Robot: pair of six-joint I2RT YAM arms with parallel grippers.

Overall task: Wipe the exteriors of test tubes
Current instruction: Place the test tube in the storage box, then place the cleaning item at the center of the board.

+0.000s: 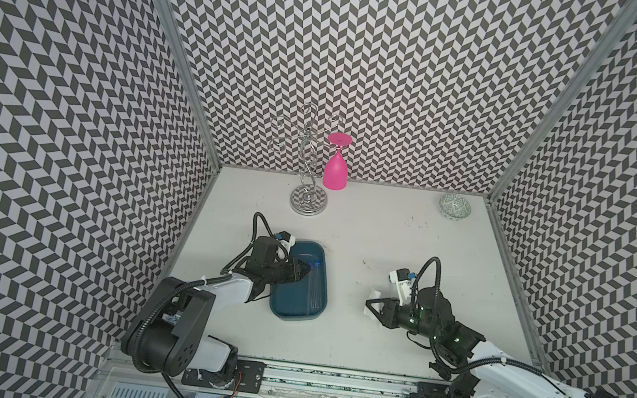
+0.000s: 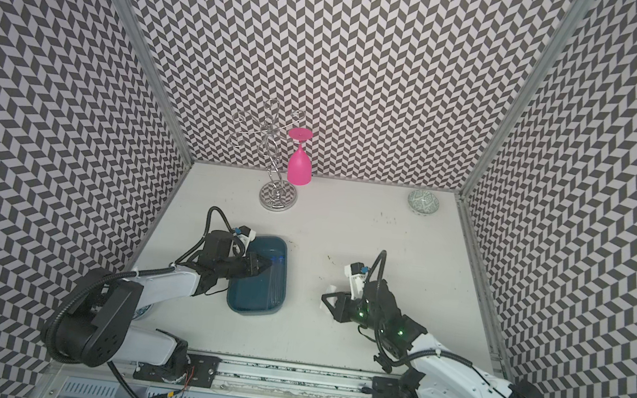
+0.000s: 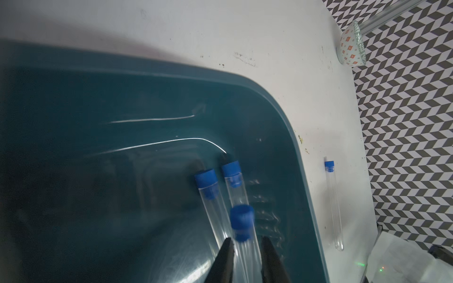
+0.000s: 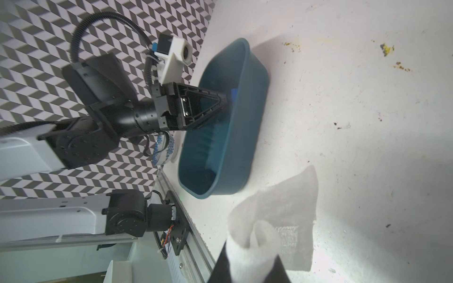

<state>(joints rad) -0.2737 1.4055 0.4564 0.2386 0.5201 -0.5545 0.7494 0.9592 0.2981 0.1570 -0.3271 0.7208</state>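
1. Holding a test tube (image 3: 242,227) a little below its blue cap (image 3: 242,220), my left gripper (image 3: 247,239) has its jaws drawn in narrow on either side of the clear wall, above the floor of the teal tray (image 3: 257,103).
2. Two more tubes (image 3: 213,203) lie side by side in the tray, caps pointing the same way. A fourth tube (image 3: 334,208) lies on the table (image 3: 269,36) just outside the tray.
3. My right gripper (image 4: 252,254) is pinched onto the crumpled white tissue (image 4: 282,220), apart from the tray.
4. I judge each tube light, stiff, smooth and slippery, and likely to crack under a hard squeeze. It will also roll if set down carelessly.
5. I would grip close under the cap, firmly but gently. That leaves the long body free for the tissue to slide along.
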